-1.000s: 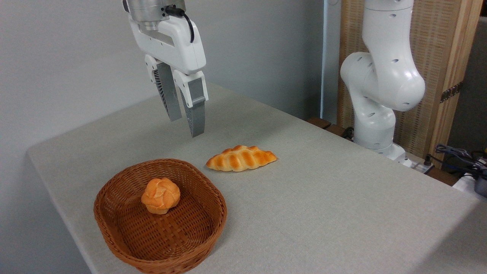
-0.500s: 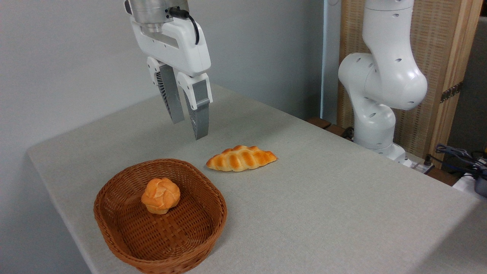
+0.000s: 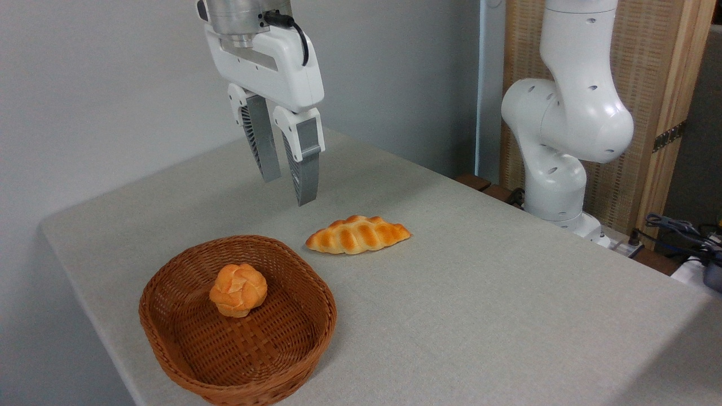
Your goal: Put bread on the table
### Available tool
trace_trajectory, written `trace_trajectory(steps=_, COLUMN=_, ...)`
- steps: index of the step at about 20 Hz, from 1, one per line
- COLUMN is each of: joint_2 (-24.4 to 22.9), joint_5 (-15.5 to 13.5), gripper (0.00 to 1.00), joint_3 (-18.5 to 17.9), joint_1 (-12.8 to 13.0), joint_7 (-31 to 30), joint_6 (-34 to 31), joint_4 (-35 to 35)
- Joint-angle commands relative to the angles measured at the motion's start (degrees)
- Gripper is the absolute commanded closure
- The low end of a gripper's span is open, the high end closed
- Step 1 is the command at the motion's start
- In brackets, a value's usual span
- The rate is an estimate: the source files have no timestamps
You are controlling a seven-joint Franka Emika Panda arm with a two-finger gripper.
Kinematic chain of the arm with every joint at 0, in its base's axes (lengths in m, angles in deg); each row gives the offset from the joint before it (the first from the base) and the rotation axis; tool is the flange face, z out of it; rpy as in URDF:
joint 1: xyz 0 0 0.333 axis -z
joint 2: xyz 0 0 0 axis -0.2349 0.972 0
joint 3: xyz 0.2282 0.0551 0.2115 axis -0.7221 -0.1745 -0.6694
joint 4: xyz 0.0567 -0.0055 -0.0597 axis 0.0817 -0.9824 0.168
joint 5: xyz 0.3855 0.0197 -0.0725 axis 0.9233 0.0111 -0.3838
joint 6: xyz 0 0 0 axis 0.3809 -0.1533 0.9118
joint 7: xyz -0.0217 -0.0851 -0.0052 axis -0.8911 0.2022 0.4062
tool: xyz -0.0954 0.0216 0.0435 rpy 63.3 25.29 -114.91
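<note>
while the bread lies on the grey table, the gripper hangs fully open, empty.

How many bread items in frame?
2: the braided bread lies on the table beside the basket; a round bun sits inside the basket. None appear hidden.

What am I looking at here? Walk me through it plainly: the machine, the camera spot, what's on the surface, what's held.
One fixed camera looks down across the table from its near side. The white jointed machine at right is a robot arm; it reaches over to a two-finger gripper hanging above the table, fingers pointing down with a wide gap between them, holding nothing. On the table lies the bread, a long braided loaf, just outside a brown wicker basket. Inside the basket sits a small round knotted bun. The gripper touches neither bread nor basket.
</note>
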Motion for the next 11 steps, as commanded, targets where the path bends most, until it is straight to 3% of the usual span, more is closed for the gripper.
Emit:
trace_trajectory(steps=1, joint_2=-0.56, joint_5=0.43, gripper=0.00, joint_3=0.59, joint_1=-0.70, joint_7=-0.35, joint_6=1.08, joint_4=-0.77)
trace_trajectory(steps=11, joint_2=-0.29, joint_5=0.61, gripper=0.00, joint_3=0.68, joint_1=-0.88, joint_7=-0.35, joint_6=0.64, joint_4=-0.24)
